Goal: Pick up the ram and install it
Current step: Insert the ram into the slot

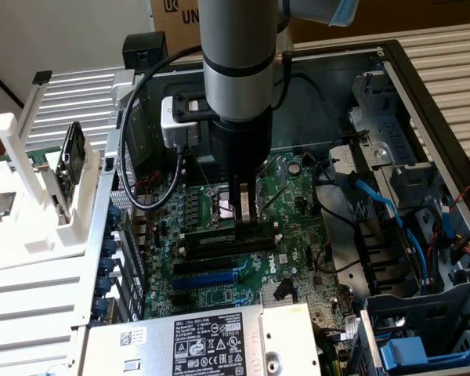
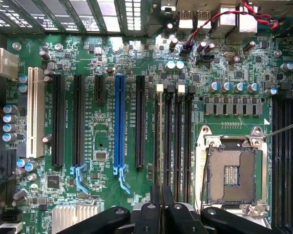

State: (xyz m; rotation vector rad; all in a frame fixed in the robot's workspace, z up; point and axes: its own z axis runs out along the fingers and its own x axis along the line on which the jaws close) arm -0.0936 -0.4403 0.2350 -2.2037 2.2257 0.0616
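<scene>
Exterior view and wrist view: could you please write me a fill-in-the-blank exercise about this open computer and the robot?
1. The hand, shut on the ram, stands over the ___ motherboard.
2. In the wrist view, the processor socket holds ___ chip.
3. In the wrist view, one long slot, between two black ones, is ___.
Missing words: green; no; blue.

The grey cylindrical metal robot arm hangs straight down, with its black wrist section vertical beneath it. The black two-fingered gripper points downward. Its slim fingers are parallel and drawn almost together, with perhaps a sliver of gap between them.
</scene>
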